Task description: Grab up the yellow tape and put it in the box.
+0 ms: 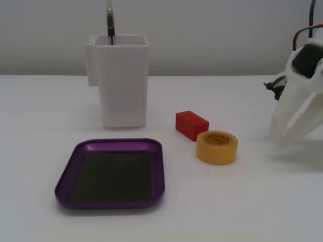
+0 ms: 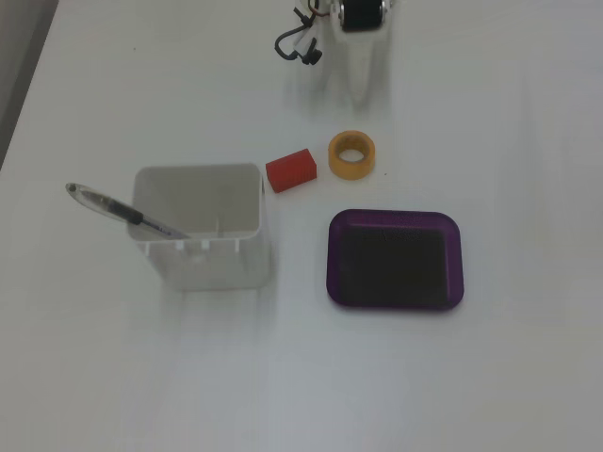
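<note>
The yellow tape [image 1: 217,146] lies flat on the white table, its hollow core facing up, touching or nearly touching the red block. It also shows in the other fixed view [image 2: 351,154]. The purple box [image 1: 65,176] lies apart from the tape and holds nothing; in the other fixed view [image 2: 396,220] it lies below the tape. My white gripper [image 1: 285,135] points down at the table some way from the tape, at the right edge of one fixed view and near the top edge of the other [image 2: 363,83]. It holds nothing. Its white fingers blur into the white table, so their gap does not show.
A small red block [image 1: 192,124] [image 2: 289,169] sits beside the tape. A tall white square container [image 1: 122,83] [image 2: 203,250] with a pen [image 2: 122,213] in it stands behind the box. Black cables [image 2: 297,45] hang by the arm.
</note>
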You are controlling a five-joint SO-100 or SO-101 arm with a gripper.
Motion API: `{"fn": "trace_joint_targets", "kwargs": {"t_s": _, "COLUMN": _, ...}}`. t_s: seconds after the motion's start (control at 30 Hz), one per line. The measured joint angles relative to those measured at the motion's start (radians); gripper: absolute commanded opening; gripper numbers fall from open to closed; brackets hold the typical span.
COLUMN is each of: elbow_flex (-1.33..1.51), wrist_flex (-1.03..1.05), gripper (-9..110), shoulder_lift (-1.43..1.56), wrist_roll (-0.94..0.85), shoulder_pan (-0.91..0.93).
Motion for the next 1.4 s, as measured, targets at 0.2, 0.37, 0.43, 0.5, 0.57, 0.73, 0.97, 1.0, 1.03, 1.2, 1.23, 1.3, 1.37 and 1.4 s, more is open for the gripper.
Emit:
{"fn": "trace_joint_targets", "kwargs": {"t_s": 0.2, "elbow_flex": -0.334, "wrist_flex": -0.144, "gripper": 1, "shoulder_lift": -0.314, "wrist_roll": 0.002, "shoulder_pan": -0.106}}
{"fn": "trace_joint_targets", "kwargs": {"t_s": 0.37, "elbow_flex": -0.764, "wrist_flex": -0.164, "gripper": 1, "shoulder_lift": -0.87, "wrist_roll": 0.002, "shoulder_pan": -0.149}}
{"fn": "trace_joint_targets", "kwargs": {"t_s": 0.43, "elbow_flex": -0.788, "wrist_flex": -0.166, "gripper": 1, "shoulder_lift": -0.923, "wrist_roll": 0.002, "shoulder_pan": -0.149}}
{"fn": "trace_joint_targets", "kwargs": {"t_s": 0.5, "elbow_flex": -0.798, "wrist_flex": -0.164, "gripper": 1, "shoulder_lift": -0.95, "wrist_roll": 0.002, "shoulder_pan": -0.143}}
{"fn": "trace_joint_targets", "kwargs": {"t_s": 0.57, "elbow_flex": -0.815, "wrist_flex": -0.166, "gripper": 3, "shoulder_lift": -0.959, "wrist_roll": -0.002, "shoulder_pan": -0.144}}
{"fn": "trace_joint_targets", "kwargs": {"t_s": 0.73, "elbow_flex": -0.818, "wrist_flex": -0.164, "gripper": 12, "shoulder_lift": -0.963, "wrist_roll": 0.002, "shoulder_pan": -0.156}}
{"fn": "trace_joint_targets", "kwargs": {"t_s": 0.97, "elbow_flex": -0.818, "wrist_flex": -0.103, "gripper": 14, "shoulder_lift": -1.019, "wrist_roll": 0.0, "shoulder_pan": -0.135}}
{"fn": "trace_joint_targets", "kwargs": {"t_s": 1.0, "elbow_flex": -0.818, "wrist_flex": -0.103, "gripper": 14, "shoulder_lift": -1.04, "wrist_roll": 0.0, "shoulder_pan": -0.132}}
{"fn": "trace_joint_targets", "kwargs": {"t_s": 1.03, "elbow_flex": -0.818, "wrist_flex": -0.103, "gripper": 14, "shoulder_lift": -1.065, "wrist_roll": -0.002, "shoulder_pan": -0.13}}
{"fn": "trace_joint_targets", "kwargs": {"t_s": 1.2, "elbow_flex": -0.818, "wrist_flex": -0.103, "gripper": 14, "shoulder_lift": -1.192, "wrist_roll": -0.006, "shoulder_pan": -0.025}}
{"fn": "trace_joint_targets", "kwargs": {"t_s": 1.23, "elbow_flex": -0.818, "wrist_flex": -0.103, "gripper": 14, "shoulder_lift": -1.212, "wrist_roll": -0.006, "shoulder_pan": -0.014}}
{"fn": "trace_joint_targets", "kwargs": {"t_s": 1.3, "elbow_flex": -0.818, "wrist_flex": -0.103, "gripper": 14, "shoulder_lift": -1.247, "wrist_roll": -0.008, "shoulder_pan": -0.005}}
{"fn": "trace_joint_targets", "kwargs": {"t_s": 1.37, "elbow_flex": -0.818, "wrist_flex": -0.104, "gripper": 14, "shoulder_lift": -1.275, "wrist_roll": -0.008, "shoulder_pan": -0.006}}
{"fn": "trace_joint_targets", "kwargs": {"t_s": 1.4, "elbow_flex": -0.818, "wrist_flex": -0.11, "gripper": 14, "shoulder_lift": -1.285, "wrist_roll": -0.008, "shoulder_pan": -0.002}}
